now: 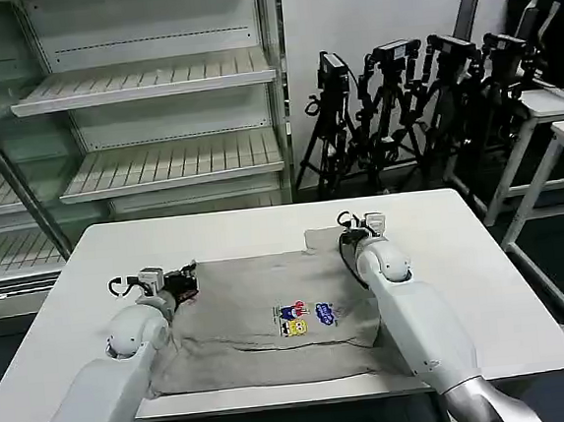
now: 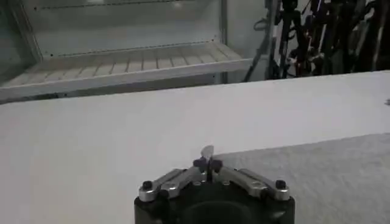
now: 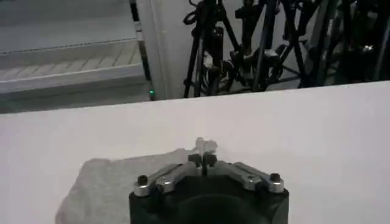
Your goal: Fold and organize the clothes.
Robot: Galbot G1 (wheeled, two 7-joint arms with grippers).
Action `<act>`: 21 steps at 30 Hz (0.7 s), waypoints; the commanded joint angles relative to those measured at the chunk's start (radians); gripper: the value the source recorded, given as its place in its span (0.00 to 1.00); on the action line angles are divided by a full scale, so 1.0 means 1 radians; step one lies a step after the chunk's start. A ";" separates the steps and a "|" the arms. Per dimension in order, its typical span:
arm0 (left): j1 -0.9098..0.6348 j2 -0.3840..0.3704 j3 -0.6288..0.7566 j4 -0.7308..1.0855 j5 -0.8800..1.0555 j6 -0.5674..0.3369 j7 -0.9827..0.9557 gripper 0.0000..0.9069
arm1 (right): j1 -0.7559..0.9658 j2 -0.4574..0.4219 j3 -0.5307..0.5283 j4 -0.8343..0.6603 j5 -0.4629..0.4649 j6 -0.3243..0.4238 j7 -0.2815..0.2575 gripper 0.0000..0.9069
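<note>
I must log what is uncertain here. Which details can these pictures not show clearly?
- Print on the grey T-shirt, head view: too small to read.
- T-shirt's near right corner, head view: covered by the right arm.
- Left hand, left wrist view: fingertips meet at the hem; cloth between them is not discernible.
- Right hand, right wrist view: same doubt.

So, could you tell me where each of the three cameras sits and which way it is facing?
Head view: on the robot's head, looking forward and down at the white table, the grey T-shirt and both arms.
Left wrist view: behind the left gripper, fingers closed at the T-shirt's edge, facing the shelves.
Right wrist view: behind the right gripper, fingers closed at the T-shirt, facing the tripods.
Shared: all three show table, T-shirt, shelving.
</note>
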 commanded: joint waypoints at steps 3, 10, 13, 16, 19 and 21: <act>0.040 0.056 -0.050 -0.151 -0.053 0.001 0.003 0.02 | -0.035 -0.041 -0.005 0.175 0.012 0.104 0.000 0.00; 0.103 0.096 -0.101 -0.243 -0.079 0.001 0.002 0.02 | -0.144 -0.097 0.003 0.356 0.008 0.100 0.011 0.00; 0.142 0.113 -0.127 -0.289 -0.088 0.001 0.002 0.02 | -0.208 -0.133 0.012 0.450 0.016 0.094 0.017 0.00; 0.210 0.131 -0.156 -0.359 -0.090 0.001 0.002 0.02 | -0.263 -0.168 0.018 0.528 0.015 0.097 0.021 0.00; 0.293 0.146 -0.175 -0.429 -0.087 0.001 0.002 0.02 | -0.319 -0.200 0.040 0.608 0.015 0.095 0.024 0.00; 0.344 0.152 -0.189 -0.461 -0.082 0.001 0.002 0.02 | -0.377 -0.215 0.058 0.658 0.015 0.095 0.023 0.00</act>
